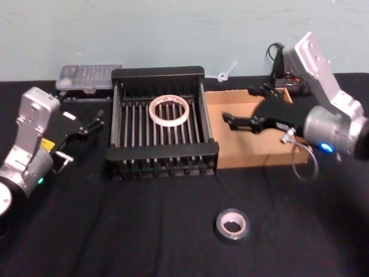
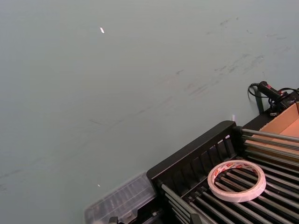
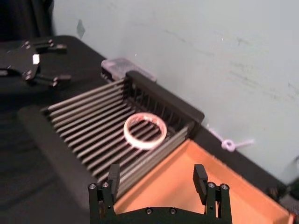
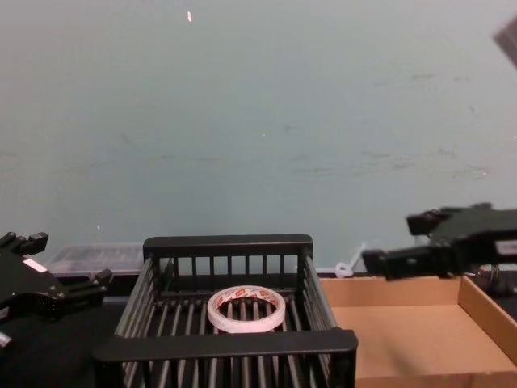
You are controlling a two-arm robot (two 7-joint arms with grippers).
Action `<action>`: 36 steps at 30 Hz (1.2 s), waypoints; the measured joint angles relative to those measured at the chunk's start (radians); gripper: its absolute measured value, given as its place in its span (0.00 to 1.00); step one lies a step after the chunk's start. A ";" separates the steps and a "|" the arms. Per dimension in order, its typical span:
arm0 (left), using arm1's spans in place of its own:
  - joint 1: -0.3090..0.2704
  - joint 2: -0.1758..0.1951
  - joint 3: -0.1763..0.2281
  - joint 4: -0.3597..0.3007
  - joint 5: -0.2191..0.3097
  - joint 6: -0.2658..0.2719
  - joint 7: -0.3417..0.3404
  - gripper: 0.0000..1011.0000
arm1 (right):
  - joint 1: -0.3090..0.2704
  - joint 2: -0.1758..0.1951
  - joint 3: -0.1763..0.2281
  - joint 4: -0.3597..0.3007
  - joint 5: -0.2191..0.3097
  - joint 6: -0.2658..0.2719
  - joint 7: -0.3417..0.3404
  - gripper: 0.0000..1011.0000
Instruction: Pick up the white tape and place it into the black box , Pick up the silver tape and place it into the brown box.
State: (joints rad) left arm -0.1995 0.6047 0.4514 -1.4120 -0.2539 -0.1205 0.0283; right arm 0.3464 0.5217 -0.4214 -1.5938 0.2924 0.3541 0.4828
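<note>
The white tape (image 1: 169,111) lies flat on the slatted floor of the black box (image 1: 161,154), toward the back half and roughly centred between the side walls; red printing shows on its inner core in the left wrist view (image 2: 237,180). The silver tape (image 1: 232,224) lies flat on the black tablecloth (image 1: 115,231) in front of the boxes, well apart from both and nearer the robot. The brown box (image 1: 253,156) stands just beside the black box on its right, their walls touching or nearly so; its right end is hidden behind the right arm.

The right gripper (image 1: 245,107) hovers over the brown box with its two fingers spread wide and nothing between them, as the right wrist view (image 3: 159,177) confirms. The white tape lies to its left, past the crate wall, and the silver tape is well apart in front of it.

The left gripper (image 1: 95,122) sits over the cloth just left of the black box, fingers parted and empty, pointing toward the crate. In the chest view (image 4: 69,271) it is partly cut off at the edge.

A clear plastic case (image 1: 88,77) lies behind the crate's left corner, and a small white looped tie (image 1: 226,73) lies by the wall behind the brown box; what kind of object it is is hard to make out.
</note>
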 joint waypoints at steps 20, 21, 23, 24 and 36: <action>0.000 0.000 0.000 0.000 0.000 0.000 0.000 0.99 | -0.209 0.150 0.036 -0.189 0.159 0.142 0.024 0.99; 0.000 0.000 0.000 0.000 0.000 0.000 0.000 0.99 | -0.209 0.152 0.031 -0.189 0.160 0.146 0.024 0.99; 0.000 0.000 0.000 0.000 0.000 0.000 0.000 0.99 | -0.205 0.159 0.013 -0.184 0.160 0.160 0.026 0.99; 0.000 0.000 0.000 0.000 0.000 0.000 0.000 0.99 | -0.202 0.162 0.006 -0.182 0.160 0.164 0.027 0.99; 0.000 0.000 0.000 0.000 0.000 0.000 0.000 0.99 | -0.147 0.203 -0.094 -0.145 0.130 0.186 0.074 0.99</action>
State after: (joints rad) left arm -0.1995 0.6047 0.4514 -1.4120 -0.2539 -0.1205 0.0283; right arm 0.1994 0.7249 -0.5157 -1.7390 0.4229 0.5398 0.5567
